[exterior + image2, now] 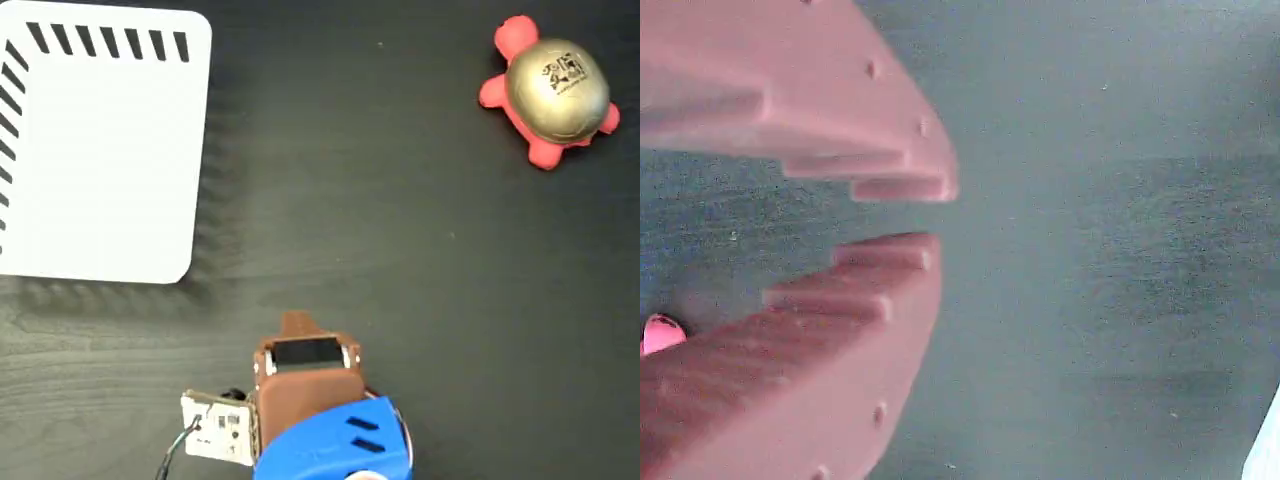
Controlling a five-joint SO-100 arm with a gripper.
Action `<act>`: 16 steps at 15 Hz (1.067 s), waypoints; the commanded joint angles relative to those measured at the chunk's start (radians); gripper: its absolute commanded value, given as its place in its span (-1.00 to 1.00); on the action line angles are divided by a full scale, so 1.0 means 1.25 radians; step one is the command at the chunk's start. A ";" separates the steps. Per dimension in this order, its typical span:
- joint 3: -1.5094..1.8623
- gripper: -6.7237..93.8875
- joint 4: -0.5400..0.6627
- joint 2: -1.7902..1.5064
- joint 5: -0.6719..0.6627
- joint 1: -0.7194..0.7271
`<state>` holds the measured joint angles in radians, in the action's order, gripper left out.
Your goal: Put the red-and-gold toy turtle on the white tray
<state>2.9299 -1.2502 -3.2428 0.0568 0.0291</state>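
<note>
Nothing is held yet. The gripper [930,215] shows in the wrist view with its two stepped fingers [840,110] nearly together, only a thin gap at the tips, over the bare dark table [400,250]. In the fixed view the arm [310,400] sits folded at the bottom edge, well apart from both task things.

The turtle [552,90] rests upright on the table at the top right of the fixed view, gold shell up, red head pointing toward the top edge. The tray [100,170] lies at the top left, nothing on it, far from the turtle.

The step in hand looks like the reach. To do it well, the fingers should spread wide before they come down, since the shell is round and slick and a narrow pinch would likely slip off the dome. Closing low, across the sides of the body just above the feet, seems the safer grip.

Count: one turtle, one tray, one arm with one gripper. A small pink spot at the left edge of the wrist view is too cropped to identify.
</note>
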 commanded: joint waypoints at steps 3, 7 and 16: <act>-0.006 -0.86 -0.002 -0.007 0.010 0.010; -0.006 -0.86 -0.002 -0.007 0.007 0.015; -0.382 -0.86 0.234 0.685 0.195 -0.163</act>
<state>2.6400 -0.9833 -2.6108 0.2654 -0.1104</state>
